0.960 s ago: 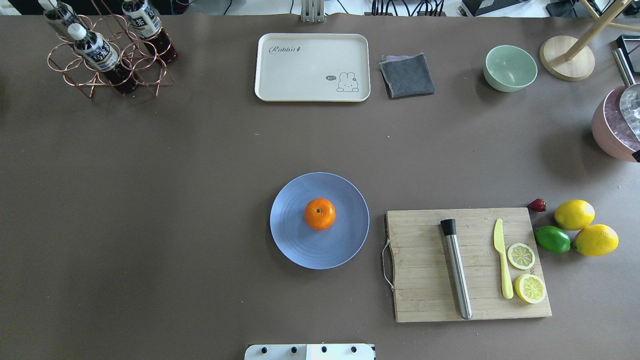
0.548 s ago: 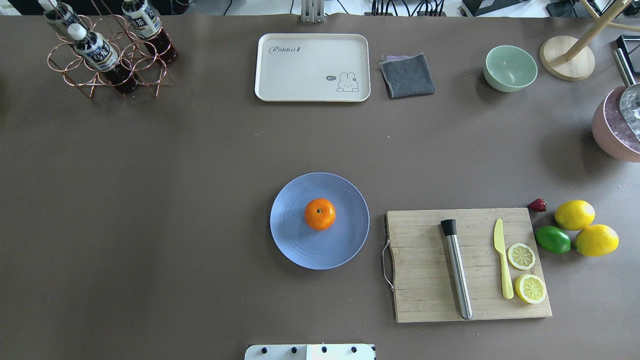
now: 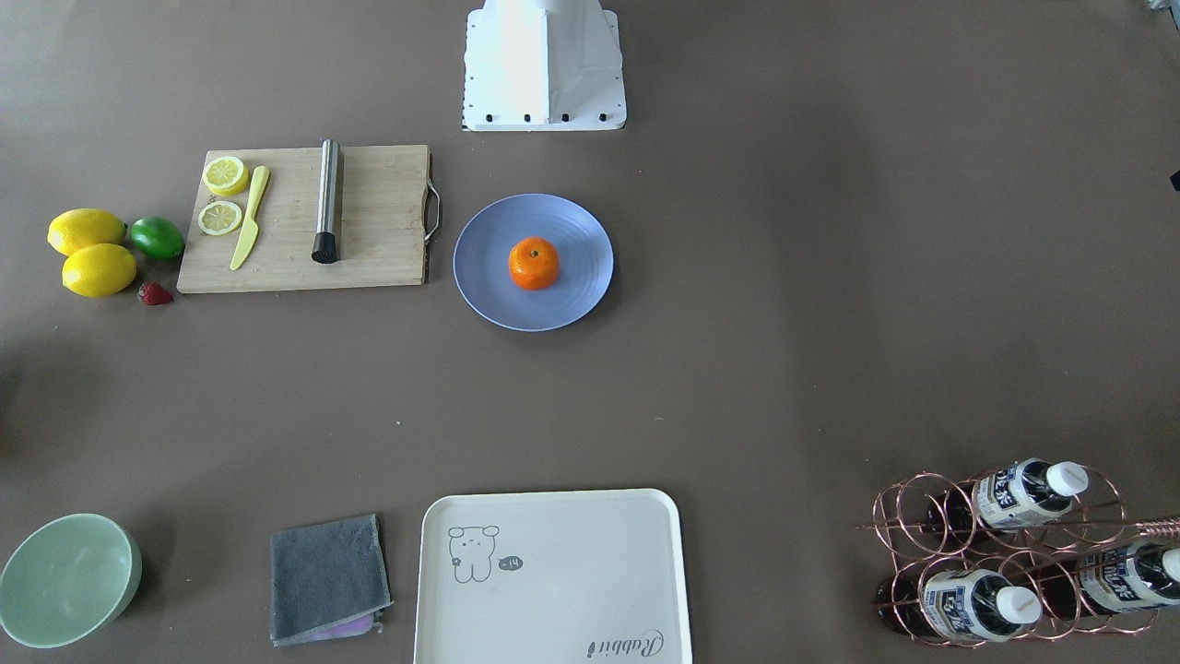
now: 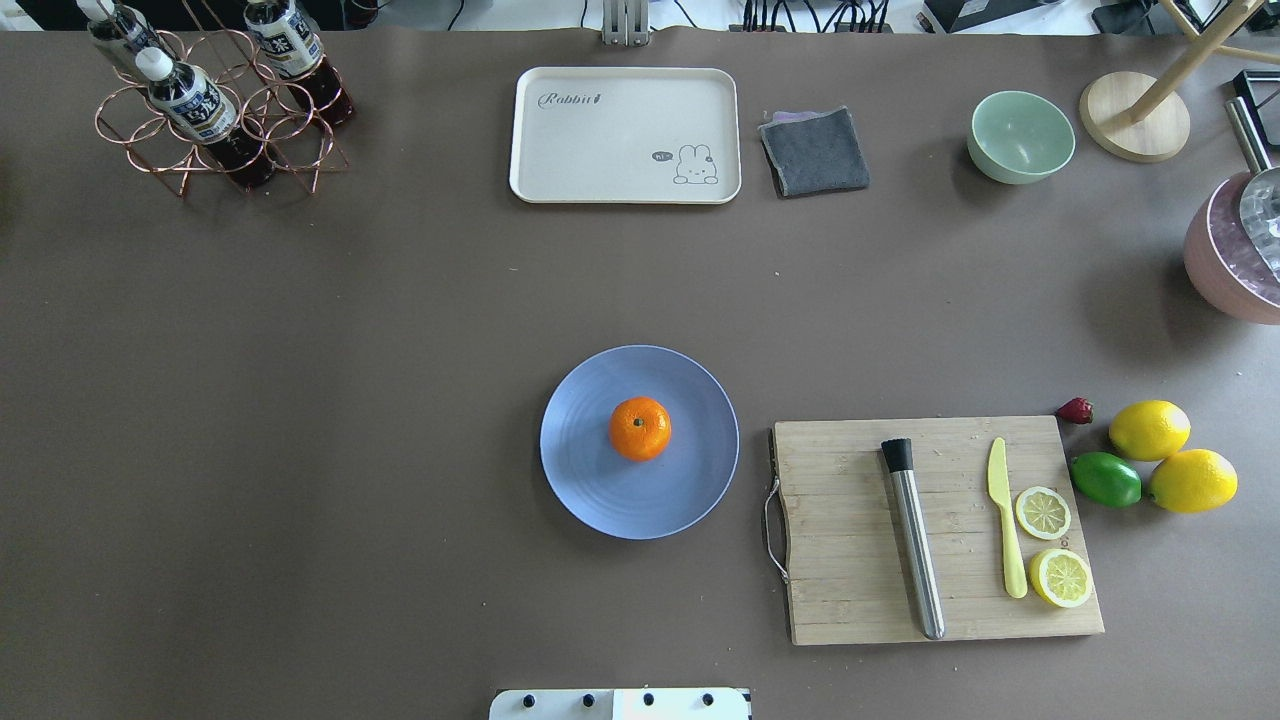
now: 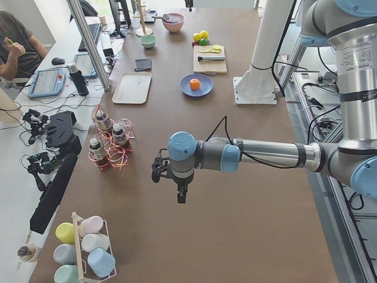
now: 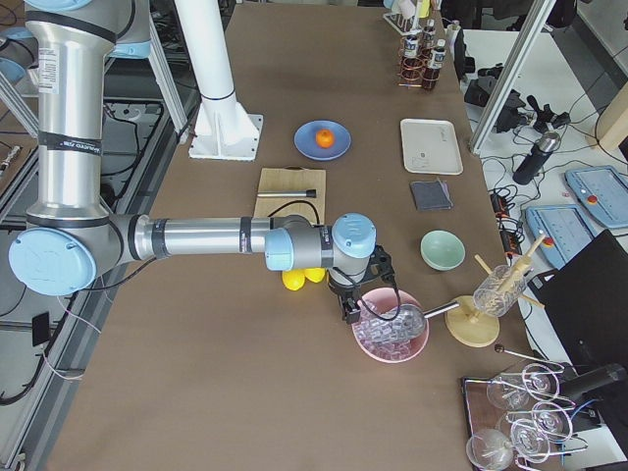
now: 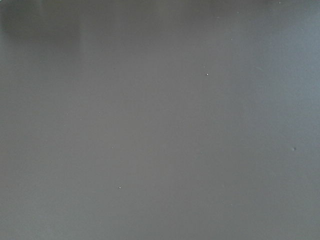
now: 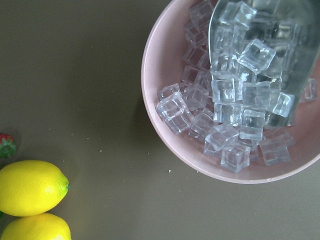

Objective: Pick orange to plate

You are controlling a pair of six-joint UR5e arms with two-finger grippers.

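Bright-orange orange (image 4: 640, 428) sits centred on plate (image 4: 590, 495), nothing touching it. My left gripper (image 5: 179, 193) and right gripper (image 6: 349, 312) well apart from it; finger state: cannot tell. Judgement: placement done; hold arms clear, no nudging.

Soft, even light is washing the worktop (image 4: 300, 350); faint shadows are pooling near its right edge.

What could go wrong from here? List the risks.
The orange sits loose on the shallow plate; a bump could roll it off. The right gripper hangs close above the pink ice bowl; a careless move might knock it.
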